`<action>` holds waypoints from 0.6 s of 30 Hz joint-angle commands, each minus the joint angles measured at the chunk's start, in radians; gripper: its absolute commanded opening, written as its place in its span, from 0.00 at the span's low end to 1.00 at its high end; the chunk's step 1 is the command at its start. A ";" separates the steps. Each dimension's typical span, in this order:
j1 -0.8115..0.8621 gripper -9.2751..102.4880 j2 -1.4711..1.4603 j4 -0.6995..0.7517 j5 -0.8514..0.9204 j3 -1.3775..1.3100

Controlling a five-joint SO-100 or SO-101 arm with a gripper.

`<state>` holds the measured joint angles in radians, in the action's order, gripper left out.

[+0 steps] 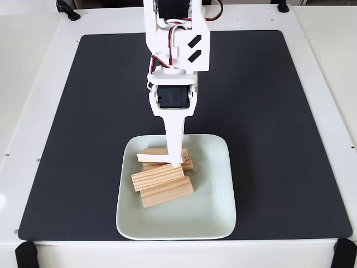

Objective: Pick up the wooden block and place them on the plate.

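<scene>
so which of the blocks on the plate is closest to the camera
The wooden block at the front of the pile, the lowest one in the fixed view, lying angled on the plate just below the others.

Your mat (279, 111) lies bare on every side of the plate (215, 212), the plate's right half and front strip open to you, blocks (162, 184) piled over its left-centre, the arm (175, 67) standing over the rear approach
</scene>
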<state>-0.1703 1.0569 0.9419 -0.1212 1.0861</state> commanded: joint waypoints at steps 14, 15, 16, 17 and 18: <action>-0.063 0.08 0.400 -0.011 -0.003 0.327; -0.063 0.08 0.425 -0.011 -0.003 0.345; -0.063 0.08 0.453 -0.008 -0.003 0.365; -0.063 0.08 0.483 -0.006 -0.003 0.388; -0.063 0.08 0.514 -0.005 -0.003 0.413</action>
<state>-0.2332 1.4573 0.9419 -0.1212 1.4665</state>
